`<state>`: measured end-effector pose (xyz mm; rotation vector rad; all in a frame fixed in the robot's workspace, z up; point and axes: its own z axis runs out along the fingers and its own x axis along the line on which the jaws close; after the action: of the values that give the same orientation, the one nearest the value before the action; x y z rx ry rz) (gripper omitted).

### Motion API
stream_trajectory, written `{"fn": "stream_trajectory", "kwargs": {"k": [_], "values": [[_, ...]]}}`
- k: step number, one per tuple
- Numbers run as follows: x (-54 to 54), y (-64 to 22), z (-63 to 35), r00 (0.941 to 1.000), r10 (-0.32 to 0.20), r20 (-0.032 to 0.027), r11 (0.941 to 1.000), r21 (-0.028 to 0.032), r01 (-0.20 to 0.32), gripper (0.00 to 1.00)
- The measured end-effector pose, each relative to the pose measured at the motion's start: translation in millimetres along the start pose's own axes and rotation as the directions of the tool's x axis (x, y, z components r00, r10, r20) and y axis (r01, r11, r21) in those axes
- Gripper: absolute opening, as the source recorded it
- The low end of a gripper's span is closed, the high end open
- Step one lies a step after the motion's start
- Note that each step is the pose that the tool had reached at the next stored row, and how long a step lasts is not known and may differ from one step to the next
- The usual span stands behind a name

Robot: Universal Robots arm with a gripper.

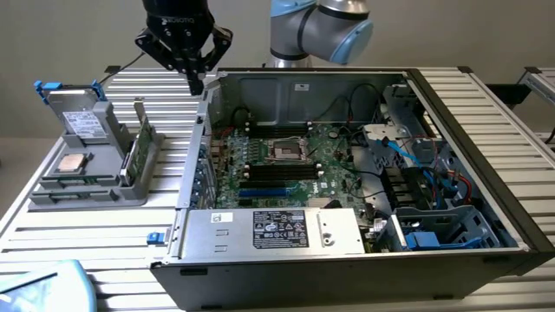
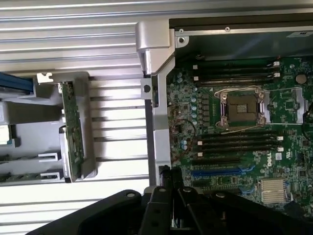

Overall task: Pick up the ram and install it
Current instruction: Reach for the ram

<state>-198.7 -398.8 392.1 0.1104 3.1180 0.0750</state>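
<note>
The gripper (image 1: 197, 84) has its fingers pressed fully together and holds nothing; it hangs above the rear corner of the open computer case (image 1: 347, 281), on the exterior view's left. The ram (image 1: 143, 143) stands on its long edge in a grey holder (image 1: 87, 195), just beside the case on that same side and apart from the gripper.

Even, fairly bright light fell from above. The ribbed table (image 1: 87, 234) shone pale with mild glare, while the computer case (image 1: 277, 97) held soft shadows inside.
</note>
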Motion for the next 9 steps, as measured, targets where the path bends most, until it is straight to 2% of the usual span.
{"fn": "stream_trajectory", "kwargs": {"k": [9], "values": [[40.8,-2.9,-0.4,1.0000,0.000,0.0000,1.0000,0.0000,0.000,0.10]]}}
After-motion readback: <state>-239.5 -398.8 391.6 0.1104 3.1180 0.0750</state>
